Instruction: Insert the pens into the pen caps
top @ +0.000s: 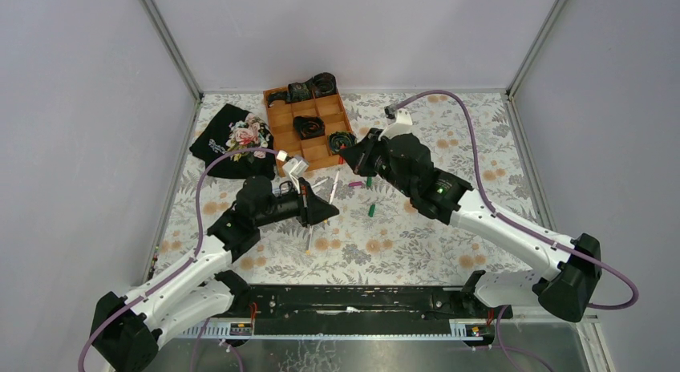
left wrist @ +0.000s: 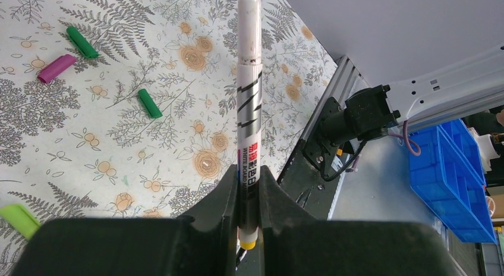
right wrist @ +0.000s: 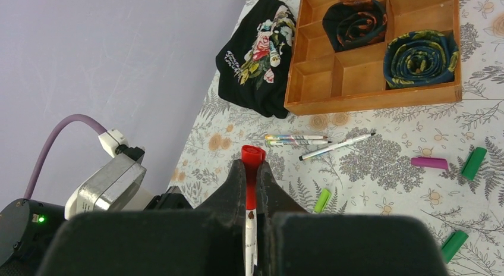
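Note:
My left gripper (left wrist: 248, 172) is shut on a white whiteboard pen (left wrist: 249, 80) with a yellow end; the barrel sticks out past the fingertips. In the top view this gripper (top: 329, 212) hovers left of centre. My right gripper (right wrist: 251, 164) is shut on a red cap (right wrist: 253, 154) with no pen in it. In the top view it (top: 347, 159) is near the tray's front. On the table lie loose pens (right wrist: 336, 146), a magenta cap (right wrist: 430, 163), dark green caps (right wrist: 473, 163) and a lime cap (right wrist: 322, 200).
A wooden compartment tray (top: 283, 130) with black coiled items stands at the back. A black flowered cloth (top: 231, 139) lies to its left. The frame walls close in on both sides. Blue bins (left wrist: 454, 169) sit beyond the table's near edge.

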You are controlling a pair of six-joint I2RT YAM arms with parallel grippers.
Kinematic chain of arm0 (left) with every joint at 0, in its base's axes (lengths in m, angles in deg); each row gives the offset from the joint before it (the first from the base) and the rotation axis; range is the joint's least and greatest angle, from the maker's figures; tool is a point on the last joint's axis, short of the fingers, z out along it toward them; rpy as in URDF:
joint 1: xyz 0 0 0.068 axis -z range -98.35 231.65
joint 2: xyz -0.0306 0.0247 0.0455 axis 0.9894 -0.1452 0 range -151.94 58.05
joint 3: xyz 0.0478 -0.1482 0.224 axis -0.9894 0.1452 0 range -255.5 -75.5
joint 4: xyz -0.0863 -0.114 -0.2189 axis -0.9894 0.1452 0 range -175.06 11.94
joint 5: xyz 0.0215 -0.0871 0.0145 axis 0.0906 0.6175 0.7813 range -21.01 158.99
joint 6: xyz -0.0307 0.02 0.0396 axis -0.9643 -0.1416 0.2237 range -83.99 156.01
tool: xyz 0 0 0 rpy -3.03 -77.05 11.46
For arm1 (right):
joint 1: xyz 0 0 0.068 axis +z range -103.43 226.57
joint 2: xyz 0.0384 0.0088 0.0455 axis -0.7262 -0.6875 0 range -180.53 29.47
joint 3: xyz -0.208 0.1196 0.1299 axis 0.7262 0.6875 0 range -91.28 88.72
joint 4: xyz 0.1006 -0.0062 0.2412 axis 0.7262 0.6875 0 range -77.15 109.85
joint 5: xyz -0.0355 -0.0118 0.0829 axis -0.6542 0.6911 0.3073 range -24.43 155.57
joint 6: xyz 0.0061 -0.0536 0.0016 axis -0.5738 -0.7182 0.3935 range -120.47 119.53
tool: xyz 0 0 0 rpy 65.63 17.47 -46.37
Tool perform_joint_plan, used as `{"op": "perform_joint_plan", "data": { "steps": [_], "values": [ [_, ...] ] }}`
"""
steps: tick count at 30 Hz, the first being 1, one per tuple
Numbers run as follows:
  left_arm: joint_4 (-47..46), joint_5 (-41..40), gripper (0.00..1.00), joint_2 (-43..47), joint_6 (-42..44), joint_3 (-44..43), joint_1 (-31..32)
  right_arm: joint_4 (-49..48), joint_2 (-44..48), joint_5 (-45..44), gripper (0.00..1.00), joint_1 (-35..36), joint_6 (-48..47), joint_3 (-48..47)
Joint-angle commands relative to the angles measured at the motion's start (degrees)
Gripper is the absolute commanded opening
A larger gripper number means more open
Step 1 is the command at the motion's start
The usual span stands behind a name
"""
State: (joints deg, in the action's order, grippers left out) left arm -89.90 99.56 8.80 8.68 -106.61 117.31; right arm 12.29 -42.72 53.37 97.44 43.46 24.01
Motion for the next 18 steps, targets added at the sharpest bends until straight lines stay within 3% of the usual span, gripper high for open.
{"op": "perform_joint_plan", "data": {
  "steps": [1, 18],
  "values": [
    [-4.2, 0.4, 0.00, 1.0, 1.0, 0.4, 0.5, -2.5, -0.3, 1.9, 0.00, -0.1, -1.1, -2.8],
    [-4.0, -0.4, 0.00, 1.7, 1.1, 0.5, 0.6, -2.0, 0.1, 3.4, 0.00, -0.1, -1.4, -1.4]
  ]
}}
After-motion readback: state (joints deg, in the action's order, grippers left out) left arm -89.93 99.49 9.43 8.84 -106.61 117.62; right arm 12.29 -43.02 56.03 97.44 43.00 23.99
